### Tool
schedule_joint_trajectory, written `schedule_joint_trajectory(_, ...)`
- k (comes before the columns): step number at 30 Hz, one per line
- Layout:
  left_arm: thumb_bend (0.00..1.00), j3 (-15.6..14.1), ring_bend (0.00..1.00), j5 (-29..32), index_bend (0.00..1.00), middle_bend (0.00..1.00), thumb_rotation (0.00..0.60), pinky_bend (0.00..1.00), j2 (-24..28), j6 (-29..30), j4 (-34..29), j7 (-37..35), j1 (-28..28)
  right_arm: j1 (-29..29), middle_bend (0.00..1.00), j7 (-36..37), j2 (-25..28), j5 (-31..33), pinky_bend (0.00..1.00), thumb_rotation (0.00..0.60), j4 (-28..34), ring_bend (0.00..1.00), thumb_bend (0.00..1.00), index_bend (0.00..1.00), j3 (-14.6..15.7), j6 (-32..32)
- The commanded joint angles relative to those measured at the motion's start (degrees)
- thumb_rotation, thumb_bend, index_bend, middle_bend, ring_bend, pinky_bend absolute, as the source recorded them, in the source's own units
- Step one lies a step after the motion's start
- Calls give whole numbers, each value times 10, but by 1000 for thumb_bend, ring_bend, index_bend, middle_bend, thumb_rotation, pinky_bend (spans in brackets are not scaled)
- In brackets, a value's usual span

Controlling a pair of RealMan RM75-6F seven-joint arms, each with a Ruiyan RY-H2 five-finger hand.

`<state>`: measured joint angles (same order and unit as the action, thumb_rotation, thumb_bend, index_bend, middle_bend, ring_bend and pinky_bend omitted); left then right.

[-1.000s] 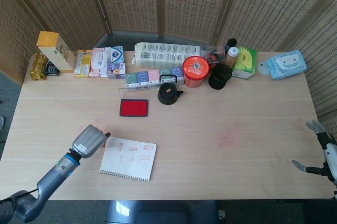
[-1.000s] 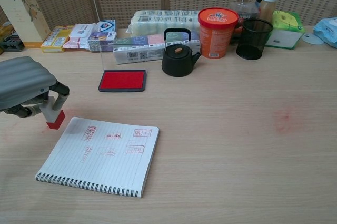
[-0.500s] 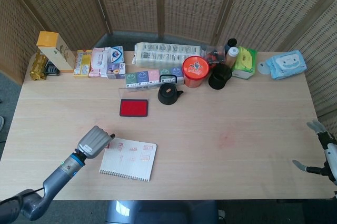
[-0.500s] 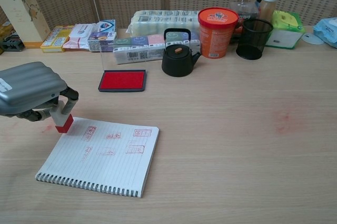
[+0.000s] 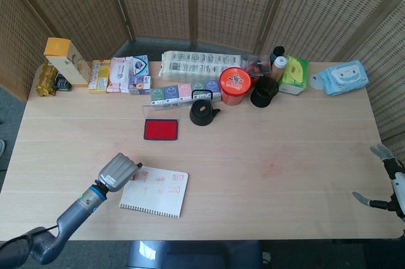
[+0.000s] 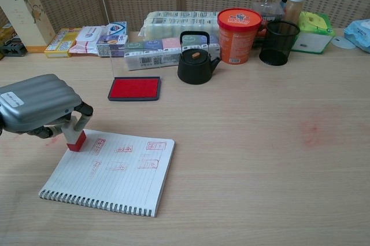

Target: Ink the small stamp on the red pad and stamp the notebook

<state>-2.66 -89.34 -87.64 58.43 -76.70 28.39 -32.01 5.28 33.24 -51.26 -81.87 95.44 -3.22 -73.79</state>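
Down at the near-left part of the counter (image 6: 243,159), the left hand (image 6: 36,109) held the small stamp (image 6: 76,138), its fingers (image 6: 82,109) clamped on the white body while the red base sat at the upper-left corner of the notebook (image 6: 113,172). From the chest view the base appeared to touch the page or sit just above it; which one could not be told. In the head view the left hand (image 5: 117,171) covered most of the stamp, at the left edge of the notebook (image 5: 155,192).

The notebook lay open and flat, spiral binding along its near edge, with several faint red stamp marks (image 6: 124,156) across its upper half. Beyond it, well apart, the red pad (image 6: 134,88) lay open on the counter, just left of a black teapot (image 6: 195,62). Behind these stood an orange tub (image 6: 237,26) with a red lid and a black mesh cup (image 6: 278,42).

The right hand (image 5: 384,177) showed only in the head view, at the far right edge of the counter, fingers (image 5: 380,150) spread apart and holding nothing.
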Motion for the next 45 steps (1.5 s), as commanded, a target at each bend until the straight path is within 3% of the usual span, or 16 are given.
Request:
schedule_joint_trajectory(1, 410, 0, 1000, 2, 673, 1000, 600, 1000, -3, -2, 2, 1, -1, 0, 0, 1, 0, 0, 0, 600, 0, 0, 126, 0, 0, 0)
schedule_joint_trajectory(31, 410, -11, 1000, 11, 674, 1000, 600, 1000, -21, -14, 21, -2, 0, -1, 0, 5, 1, -3, 0, 600, -1, 0, 126, 0, 1, -2)
schedule_joint_trajectory(45, 410, -6, 1000, 3, 674, 1000, 600, 1000, -10, 11, 6, -4, 4, -2, 0, 2, 1, -5, 0, 600, 0, 0, 127, 0, 2, -4)
